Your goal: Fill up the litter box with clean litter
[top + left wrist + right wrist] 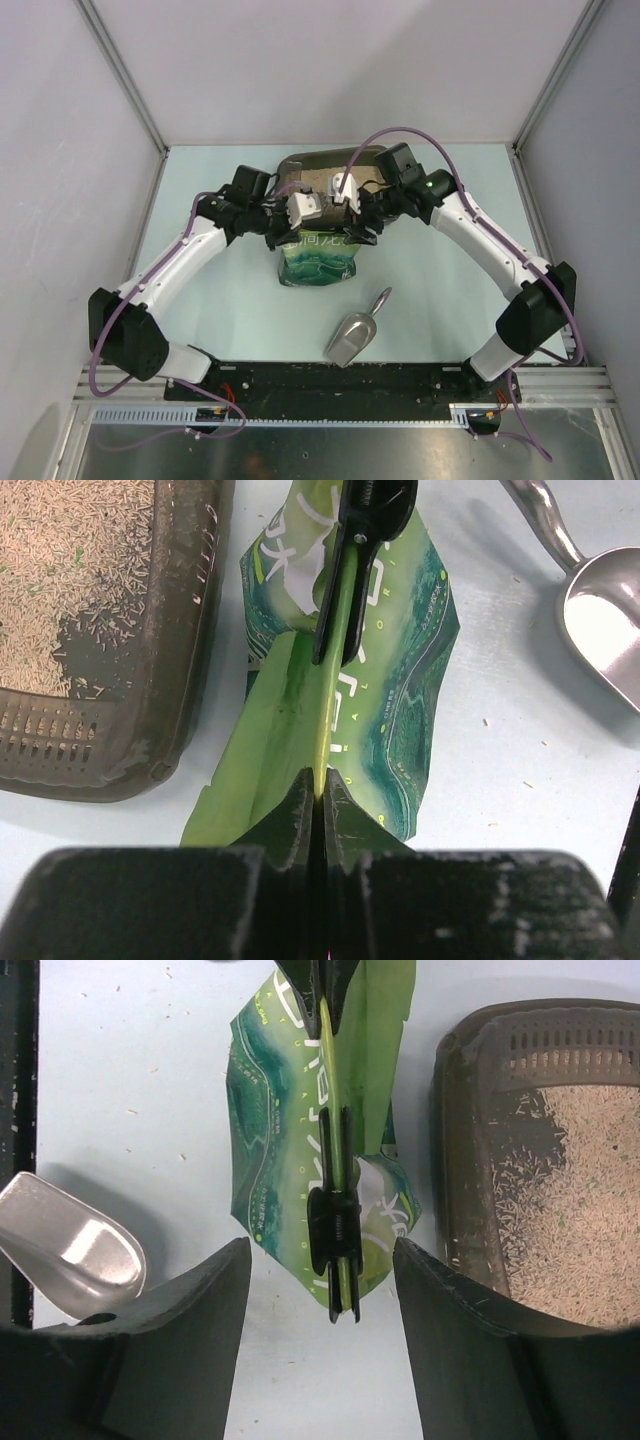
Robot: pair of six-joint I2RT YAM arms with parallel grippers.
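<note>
Left gripper [320,785] pinching edge of green bag [395,710]; right gripper [320,1250] spread, straddling black clip [332,1222] on bag; litter box [185,630] beside bag, holding clean litter [60,570].

You see a litter box [190,630] of smooth, dull brown-grey plastic holding matt, grainy beige litter [60,570]. Beside it lie 1 green pouch [400,680] of glossy printed film, 1 matt black clip [375,505] and 1 shiny, smooth metal scoop [600,620].

green bag [318,258] standing in the middle and blocking the way, litter box [312,158] sitting just behind it, metal scoop [352,338] lying nearby in front, bare table [440,300] giving passing room on both far sides
</note>
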